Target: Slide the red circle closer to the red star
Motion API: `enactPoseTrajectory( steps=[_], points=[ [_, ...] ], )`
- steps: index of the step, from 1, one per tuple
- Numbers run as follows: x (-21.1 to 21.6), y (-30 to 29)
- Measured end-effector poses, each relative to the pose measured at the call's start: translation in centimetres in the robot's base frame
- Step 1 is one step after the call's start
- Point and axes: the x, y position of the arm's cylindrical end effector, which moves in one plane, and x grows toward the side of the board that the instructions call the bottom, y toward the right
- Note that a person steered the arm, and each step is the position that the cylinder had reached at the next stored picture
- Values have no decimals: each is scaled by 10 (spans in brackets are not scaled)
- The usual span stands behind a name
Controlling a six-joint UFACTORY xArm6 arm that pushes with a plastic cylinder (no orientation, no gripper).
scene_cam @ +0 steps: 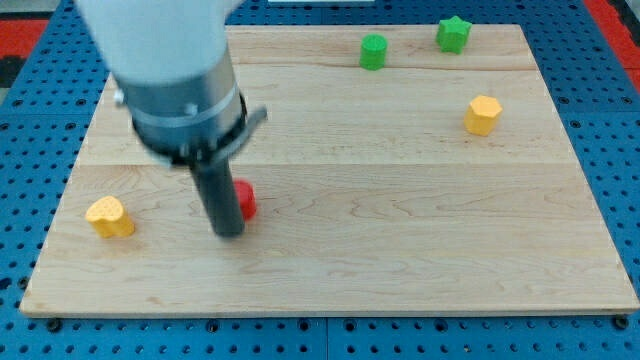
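Note:
A red block (245,199) lies left of the board's centre, mostly hidden behind the rod; its shape cannot be made out. My tip (229,233) rests on the board just below and left of this red block, touching or nearly touching it. No second red block shows; the arm's grey and white body covers the board's upper left part.
A yellow heart-like block (109,216) lies at the left. A green cylinder (373,51) and a green star (453,34) sit near the top edge. A yellow hexagon (482,114) lies at the right. The wooden board (400,240) sits on a blue pegboard.

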Motion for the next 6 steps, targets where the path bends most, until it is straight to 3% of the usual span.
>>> enactPoseTrajectory(
  steps=[2,3,4,5,6],
  points=[
    [-159,-30],
    [-109,-2],
    [-72,-23],
    [-64,31],
    [-132,49]
  ],
)
